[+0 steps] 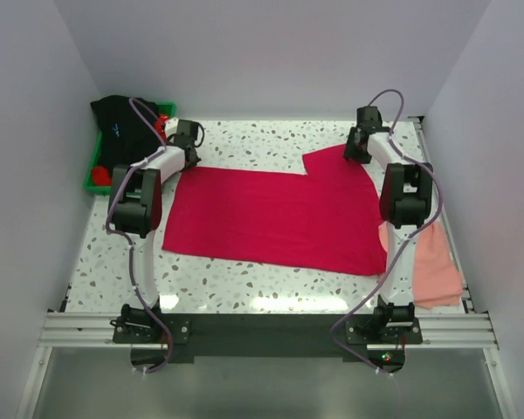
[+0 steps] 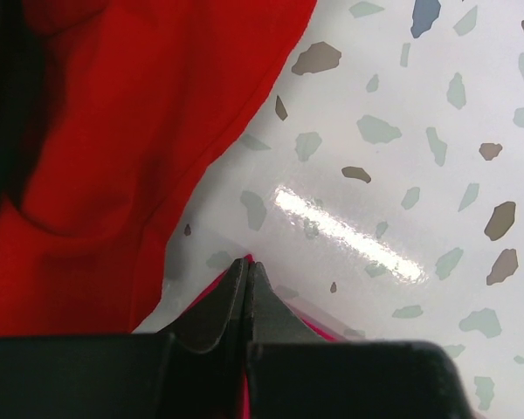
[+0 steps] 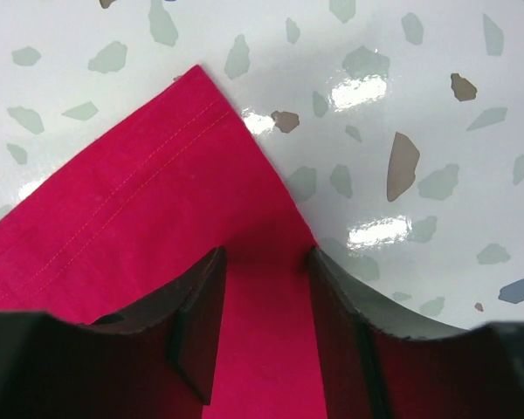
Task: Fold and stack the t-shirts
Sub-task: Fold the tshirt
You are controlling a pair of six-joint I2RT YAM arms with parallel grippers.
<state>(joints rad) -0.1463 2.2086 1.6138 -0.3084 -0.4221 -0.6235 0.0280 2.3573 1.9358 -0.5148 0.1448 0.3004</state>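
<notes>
A crimson-pink t-shirt [image 1: 271,214] lies spread flat across the middle of the table. My left gripper [image 1: 190,148] is at its far left corner. In the left wrist view that gripper [image 2: 247,262] is shut, with a thin edge of crimson cloth [image 2: 313,328] showing beside the fingers. My right gripper [image 1: 358,148] is at the shirt's far right sleeve. In the right wrist view it [image 3: 265,257] is open, its fingers either side of the stitched cloth [image 3: 140,209]. A salmon-pink t-shirt [image 1: 432,262] lies folded at the right edge. A black t-shirt [image 1: 122,127] and a bright red one [image 2: 140,131] lie at the far left.
A green tray [image 1: 92,183] sits at the far left under the black shirt. White walls close in the back and both sides. Speckled tabletop [image 1: 271,140] shows beyond the crimson shirt and along its near edge.
</notes>
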